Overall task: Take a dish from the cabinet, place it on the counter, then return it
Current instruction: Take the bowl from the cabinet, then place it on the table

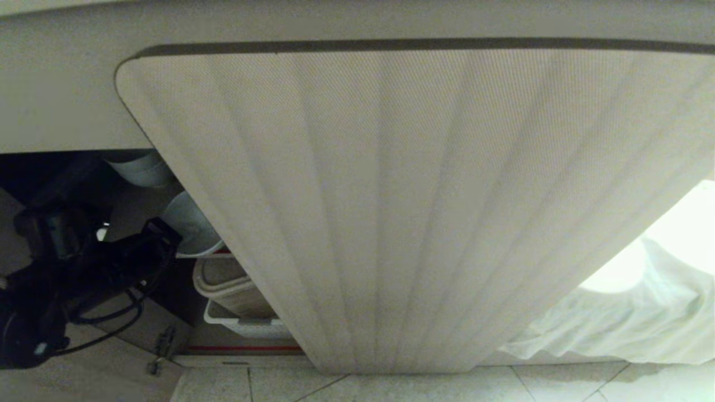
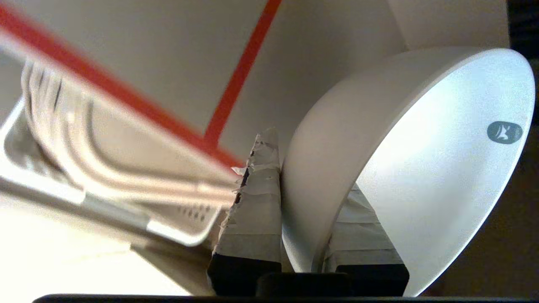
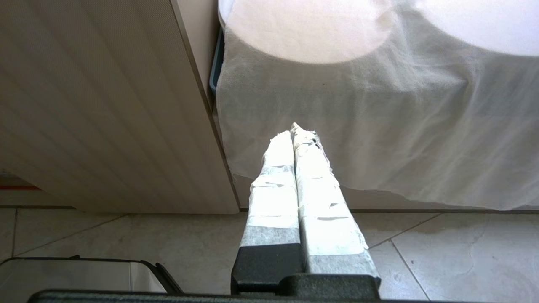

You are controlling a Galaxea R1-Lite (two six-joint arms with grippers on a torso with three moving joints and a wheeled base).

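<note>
The dish [image 2: 421,168], a small white glossy bowl with a dark mark on its inner wall, is tilted on edge in my left gripper [image 2: 311,168]. The gripper is shut on its wall, one taped finger [image 2: 252,210] outside and the other inside. In the head view the dish [image 1: 190,223] hangs at the cabinet's opening, just left of the open fluted door [image 1: 391,195], with my left gripper [image 1: 167,234] on it. My right gripper [image 3: 292,130] is shut and empty, low over the floor beside the door. The counter's top is out of view.
Stacked beige and white trays [image 1: 234,301] sit on the lower shelf, behind red tape [image 1: 246,349]. A stack of white bowls [image 1: 142,167] stands higher inside. A white cloth [image 3: 379,126] hangs right of the door. A bin's rim [image 3: 84,263] shows by the tiled floor [image 3: 442,252].
</note>
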